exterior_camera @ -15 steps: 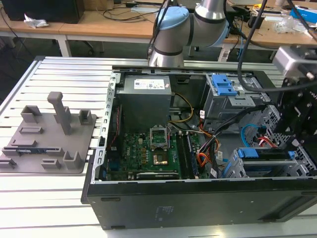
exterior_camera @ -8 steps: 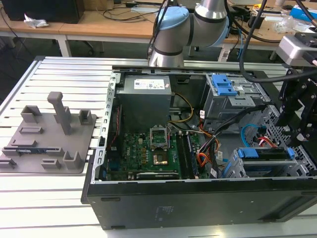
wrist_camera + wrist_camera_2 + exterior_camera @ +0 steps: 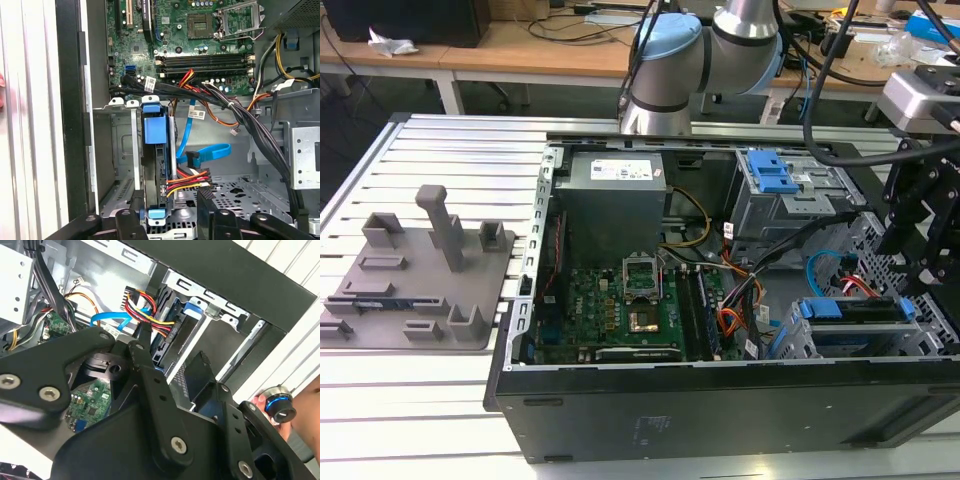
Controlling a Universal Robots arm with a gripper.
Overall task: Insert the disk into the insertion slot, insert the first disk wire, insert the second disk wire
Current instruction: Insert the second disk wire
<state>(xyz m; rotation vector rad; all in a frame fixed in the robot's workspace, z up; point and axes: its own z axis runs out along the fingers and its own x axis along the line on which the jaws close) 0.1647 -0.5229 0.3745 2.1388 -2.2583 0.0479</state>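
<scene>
The disk [image 3: 155,165], in its bright blue carrier, stands seated in the insertion slot [image 3: 240,192], the low perforated grey cage at the exterior view's right [image 3: 802,340]. The first disk wire [image 3: 189,179], a red-orange bundle, ends in a dark connector against the disk's edge. The second disk wire [image 3: 212,151], light blue and looped, ends just beside the disk; I cannot tell whether it is seated. My black gripper [image 3: 172,352] hangs open directly over the disk and its wires, with one fingertip [image 3: 143,335] close to the red-orange bundle [image 3: 145,307]. In the exterior view the gripper [image 3: 917,262] is above the disk [image 3: 850,310].
The open computer case holds a green motherboard [image 3: 620,300], a grey power supply [image 3: 615,205], a taller bay with a blue latch [image 3: 770,175] and thick black cables [image 3: 250,120]. A grey fixture plate [image 3: 420,280] lies outside on the slatted table. A person's hand [image 3: 300,420] is by the case wall.
</scene>
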